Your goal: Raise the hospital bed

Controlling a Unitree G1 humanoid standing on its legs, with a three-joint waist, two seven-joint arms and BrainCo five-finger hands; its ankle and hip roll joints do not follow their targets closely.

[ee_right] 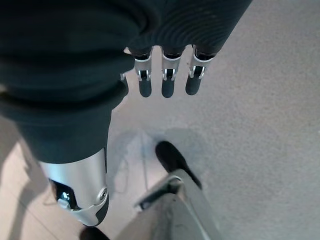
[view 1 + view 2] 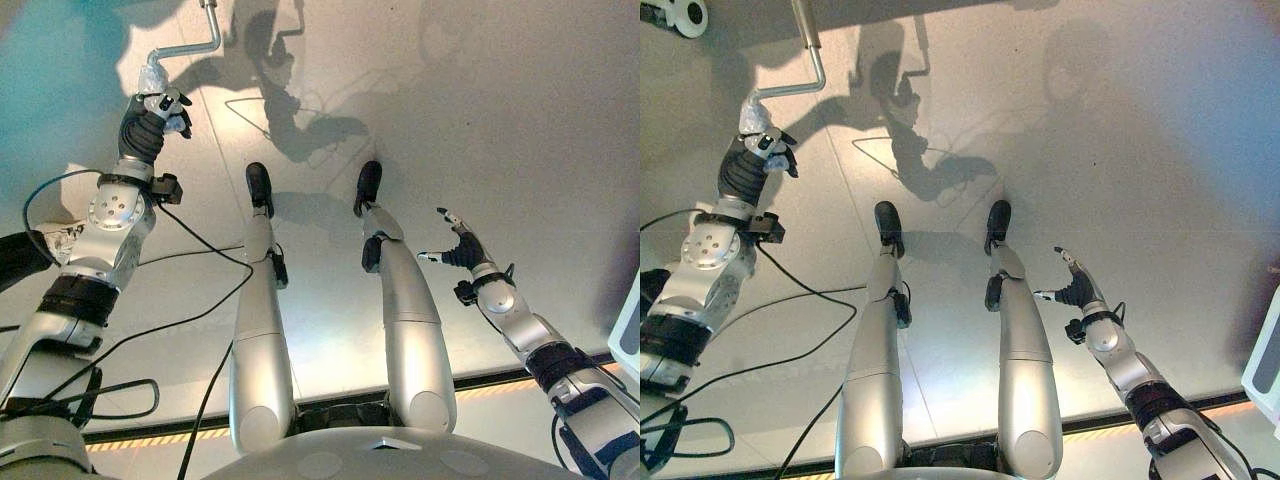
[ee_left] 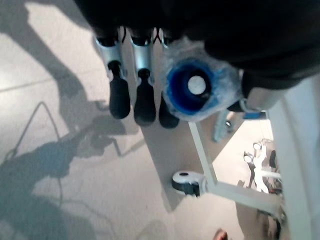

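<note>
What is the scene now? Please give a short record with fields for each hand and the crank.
left hand: fingers curled round the crank handle
crank handle: blue end under clear wrap, joined to a bent metal crank rod
right hand: open, holds nothing, above the floor
bed frame: white leg with a caster wheel on the floor

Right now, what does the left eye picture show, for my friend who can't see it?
The robot's left hand is curled around the wrapped grip of a bent metal crank handle that runs up out of the picture. Its right hand hangs open over the grey floor, holding nothing.
</note>
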